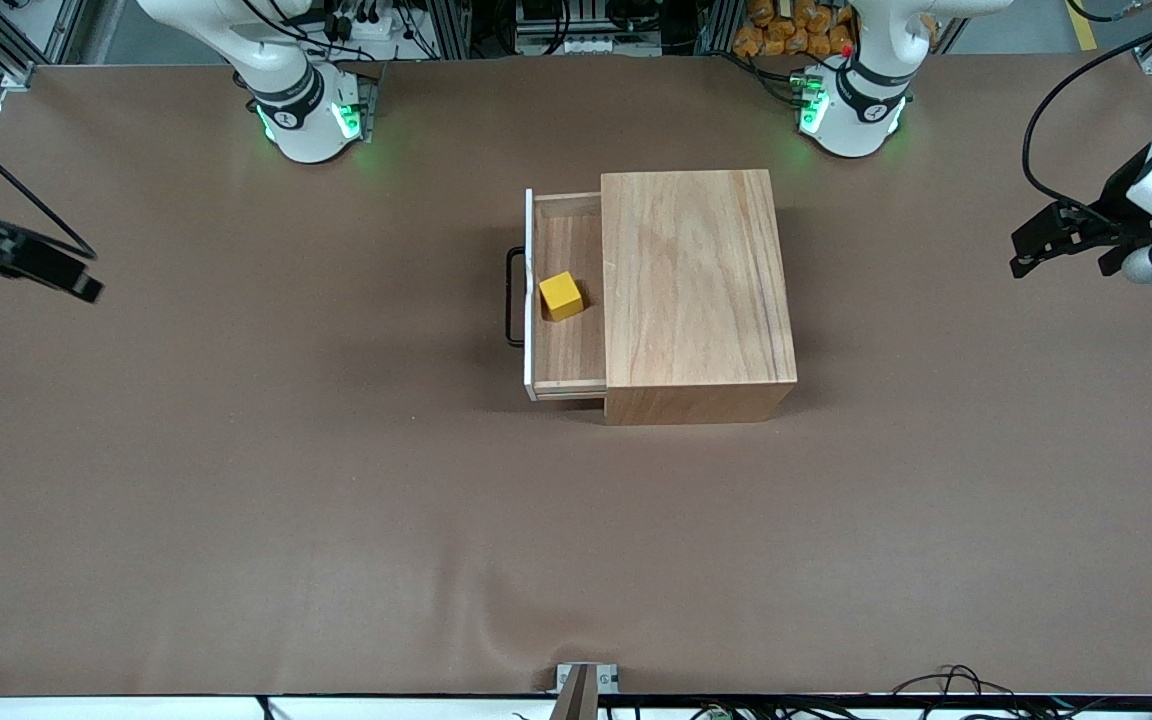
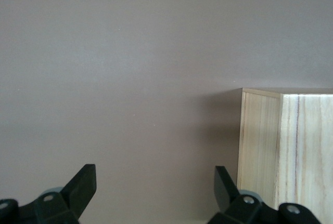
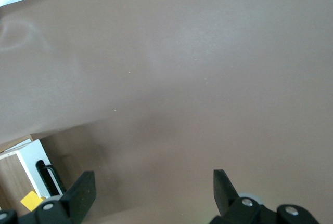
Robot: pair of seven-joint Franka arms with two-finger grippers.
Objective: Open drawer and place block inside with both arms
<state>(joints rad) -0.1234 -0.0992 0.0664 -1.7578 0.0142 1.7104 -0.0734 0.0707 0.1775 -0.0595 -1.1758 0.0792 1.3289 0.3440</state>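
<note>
The light wood box [image 1: 696, 290] stands mid-table. Its drawer [image 1: 571, 350] is pulled out toward the right arm's end, showing its white front panel [image 1: 530, 250] and black loop handle [image 1: 513, 297]. The yellow block [image 1: 562, 296] lies in the drawer beside the front panel. My left gripper [image 1: 1024, 250] is open and empty, held off the box at the left arm's end; its wrist view [image 2: 154, 180] shows a corner of the box [image 2: 283, 151]. My right gripper [image 1: 76, 283] is open and empty at the right arm's end; its wrist view [image 3: 153, 180] shows the drawer front [image 3: 32, 166], handle [image 3: 48, 178] and block [image 3: 31, 200].
The brown table cover [image 1: 336, 480] spreads all round the box. The arms' green-lit bases [image 1: 311, 115] [image 1: 851, 110] stand along the table edge farthest from the front camera. A small metal bracket [image 1: 584, 680] sits at the edge nearest that camera.
</note>
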